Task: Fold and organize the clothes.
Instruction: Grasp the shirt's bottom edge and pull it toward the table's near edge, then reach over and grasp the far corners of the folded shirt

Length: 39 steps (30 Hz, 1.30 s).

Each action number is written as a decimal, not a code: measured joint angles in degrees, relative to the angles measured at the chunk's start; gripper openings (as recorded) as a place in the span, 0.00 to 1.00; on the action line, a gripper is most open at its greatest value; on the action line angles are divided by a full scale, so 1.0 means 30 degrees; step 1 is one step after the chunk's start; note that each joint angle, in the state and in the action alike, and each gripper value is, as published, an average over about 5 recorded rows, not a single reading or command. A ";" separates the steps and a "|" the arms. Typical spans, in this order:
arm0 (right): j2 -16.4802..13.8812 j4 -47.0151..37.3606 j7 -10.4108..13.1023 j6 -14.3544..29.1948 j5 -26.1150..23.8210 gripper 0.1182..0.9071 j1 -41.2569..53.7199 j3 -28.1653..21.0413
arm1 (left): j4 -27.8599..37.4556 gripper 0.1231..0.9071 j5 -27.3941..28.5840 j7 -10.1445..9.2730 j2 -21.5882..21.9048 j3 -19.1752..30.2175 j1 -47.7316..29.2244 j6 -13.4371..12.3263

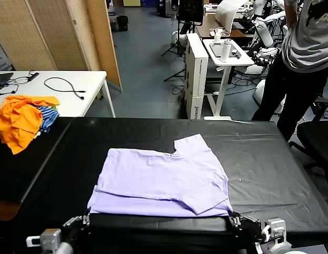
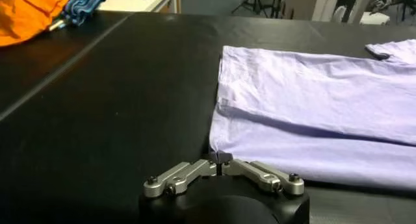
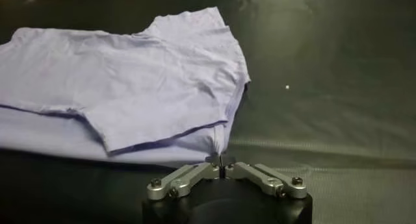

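A thin, soft, matt lavender cloth T-shirt [image 1: 161,180] is seen lightly creased on the table [image 1: 270,159], which is covered in black sheeting with a faint sheen and shallow wrinkles. Bare brushed metal links with dark screws are shown on the left hand [image 2: 220,166] and right hand [image 3: 221,165], mounted on matt black housings.
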 joint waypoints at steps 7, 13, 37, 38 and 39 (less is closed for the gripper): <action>-0.0747 0.0483 -0.0055 -0.0001 0.2191 1.00 0.1344 0.0823 | -0.0647 0.85 -0.0530 0.0043 0.0558 -0.0454 -0.0250 0.0725; -0.2042 -0.1320 0.0280 0.0000 0.3574 1.00 0.5589 -0.0143 | -0.0585 1.00 -0.1403 0.0990 0.1079 -0.0870 -0.1793 0.0912; -0.1311 -1.3719 0.0459 0.0003 0.2692 1.00 1.9358 -0.9008 | 0.7132 1.00 -0.6142 0.1001 0.3913 0.3225 -1.4129 0.2756; -0.1232 -1.3996 0.0463 0.0003 0.2680 1.00 1.9609 -0.9203 | 0.7505 1.00 -0.6002 0.1107 0.3988 0.3461 -1.4459 0.2804; -0.1157 -1.4244 0.0458 0.0003 0.2664 1.00 1.9834 -0.9384 | 0.7858 1.00 -0.5851 0.1227 0.4068 0.3696 -1.4762 0.2857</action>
